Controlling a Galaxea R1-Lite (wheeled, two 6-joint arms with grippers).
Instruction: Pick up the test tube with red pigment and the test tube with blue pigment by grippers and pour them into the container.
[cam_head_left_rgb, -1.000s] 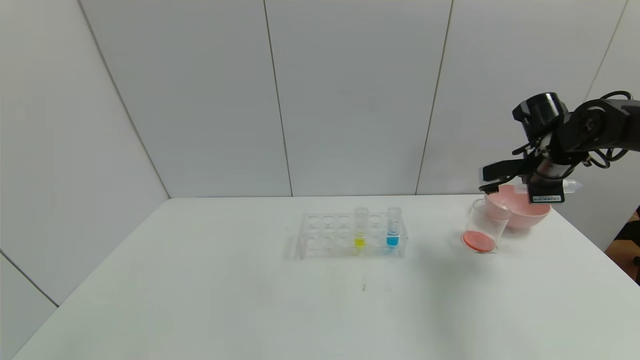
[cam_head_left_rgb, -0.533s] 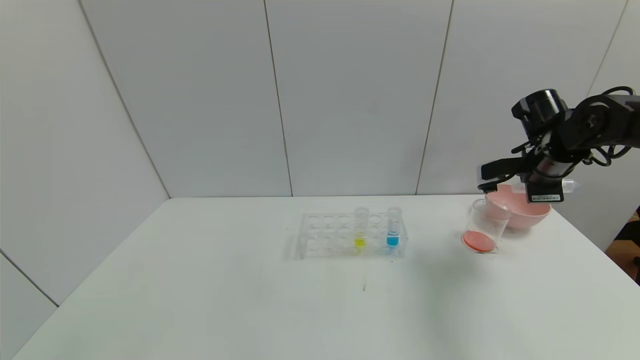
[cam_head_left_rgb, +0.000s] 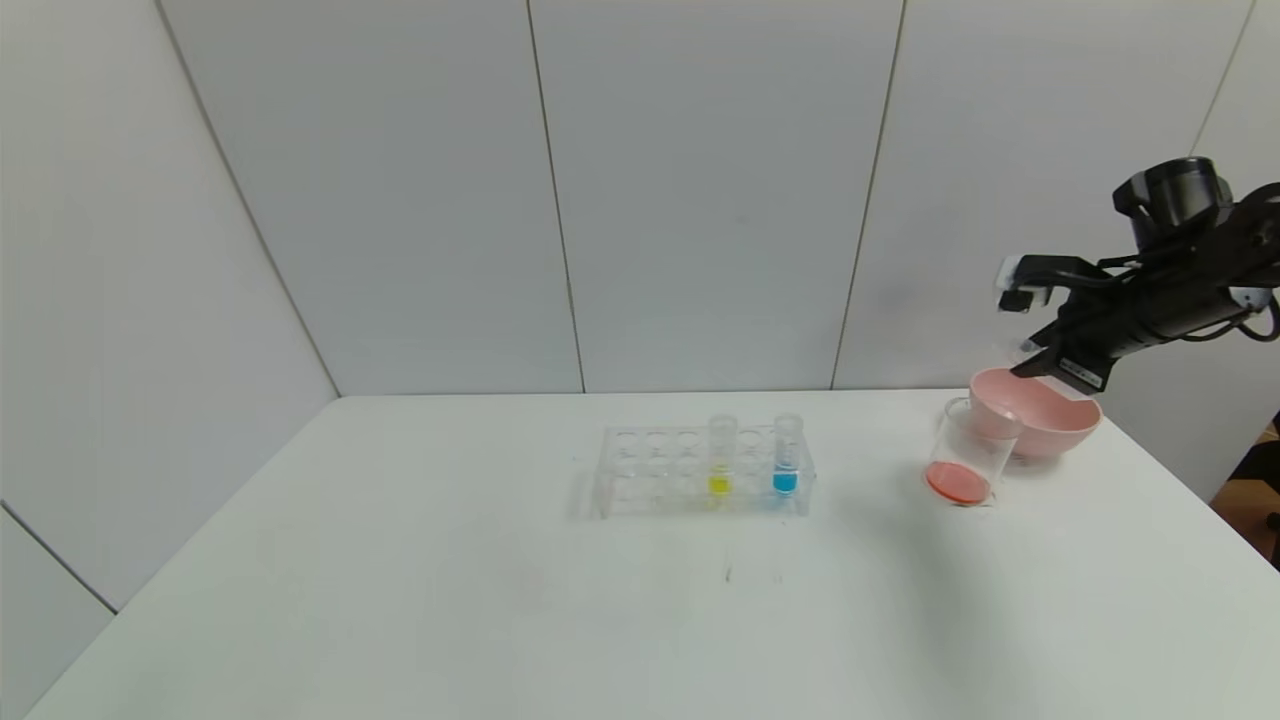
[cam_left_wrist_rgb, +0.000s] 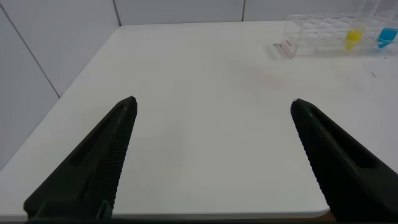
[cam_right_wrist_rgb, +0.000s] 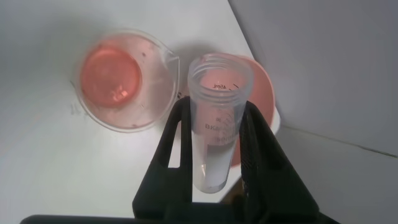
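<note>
Right gripper (cam_head_left_rgb: 1030, 345) is hanging in the air above the pink bowl (cam_head_left_rgb: 1040, 425) at the right far side of the white table (cam_head_left_rgb: 500, 600), as the head view is showing. From the head view the thing between its fingers is hard to make out. The right wrist view is giving what is missing there: the black fingers (cam_right_wrist_rgb: 258, 146) are closing tight on the test tube with red pigment (cam_right_wrist_rgb: 216, 118), which is now looking empty and clear, with its open mouth turned toward the camera.

Below it in that same view, the container (cam_right_wrist_rgb: 121, 78) is standing on the table with a thin layer of orange-red liquid at its bottom, just beside the pink bowl (cam_right_wrist_rgb: 264, 93). The head view is confirming this, with the container (cam_head_left_rgb: 968, 452) touching or nearly touching the bowl's front.

Near the table's middle, the test tube with blue pigment (cam_head_left_rgb: 786, 455) is standing upright in the clear tube rack (cam_head_left_rgb: 650, 470), with a yellow tube (cam_head_left_rgb: 720, 458) in the rack to its left.

Only the left wrist view is showing the left gripper (cam_left_wrist_rgb: 211, 109): its two fingers are standing wide apart, holding nothing, over the table's near left part, well apart from the rack (cam_left_wrist_rgb: 317, 40).
</note>
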